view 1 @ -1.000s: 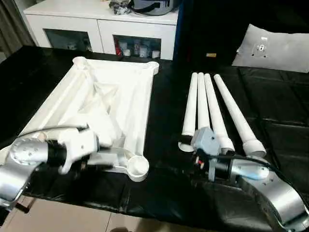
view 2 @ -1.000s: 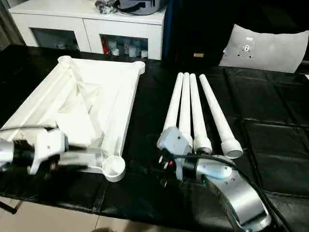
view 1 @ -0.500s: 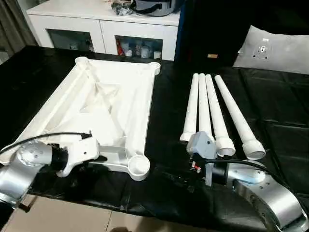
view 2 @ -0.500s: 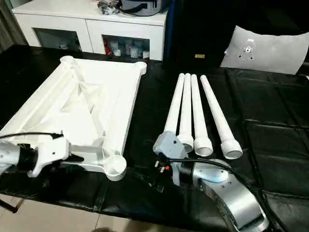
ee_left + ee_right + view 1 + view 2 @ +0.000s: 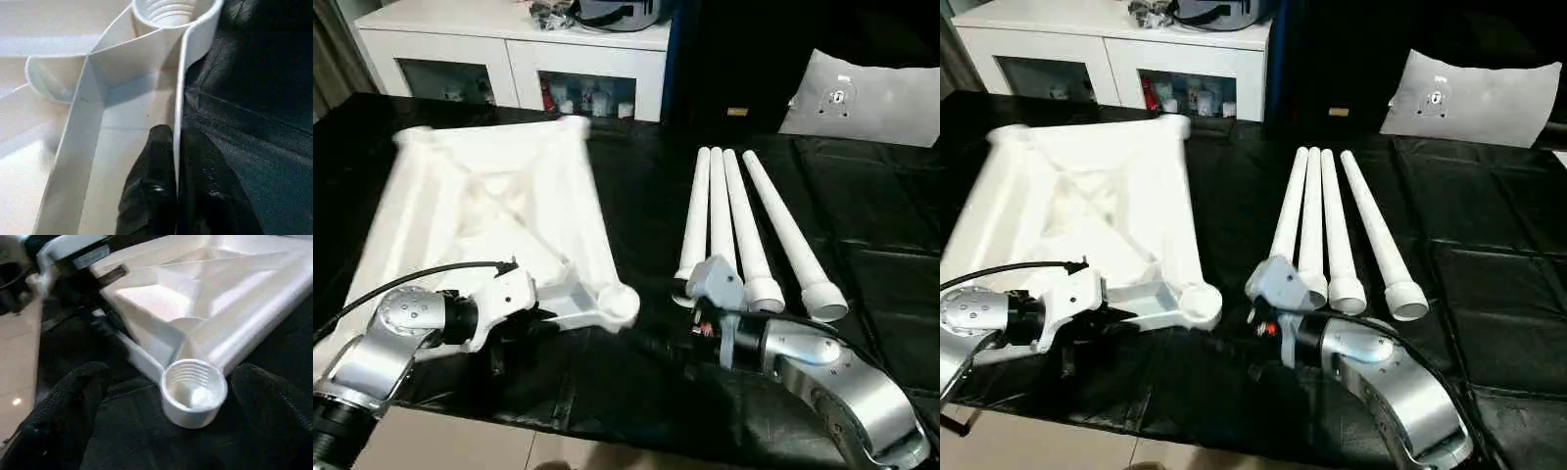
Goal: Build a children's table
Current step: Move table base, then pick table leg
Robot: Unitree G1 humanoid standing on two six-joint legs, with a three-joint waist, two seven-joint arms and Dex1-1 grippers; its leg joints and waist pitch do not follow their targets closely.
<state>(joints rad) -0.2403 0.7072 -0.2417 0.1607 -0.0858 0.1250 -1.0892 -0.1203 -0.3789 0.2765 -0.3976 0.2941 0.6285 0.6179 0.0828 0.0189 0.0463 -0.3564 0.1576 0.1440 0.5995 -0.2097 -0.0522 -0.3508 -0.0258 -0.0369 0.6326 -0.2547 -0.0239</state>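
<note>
Table top [image 5: 489,211] lies upside down, ribbed underside up, on the black desk [image 5: 636,186], filling the left half of the frame in the head views. Round threaded corner socket [image 5: 193,391] sits at the near right corner of the top, lower centre of the frame; empty, no leg in it.

Left pincer [image 5: 176,196] is clenched on the thin near rim of the table top: in the left wrist view one black finger [image 5: 151,191] presses inside the rim wall, the other outside it, close to that corner socket. In the left eye view the left arm reaches in from the lower left of the frame.

Four legs [image 5: 734,230] lie side by side on the desk, centre right of the frame, wide ends toward the robot, narrow ends away. They are apart from the table top.

Right pincer [image 5: 166,396] is released; its two black fingers stand wide, one on either side of the corner socket, not touching it. Right arm enters from the lower right, wrist just in front of the legs' near ends.

White cabinet [image 5: 509,54] stands behind the desk, upper left. Flat white panel [image 5: 862,98] lies at the upper right.
</note>
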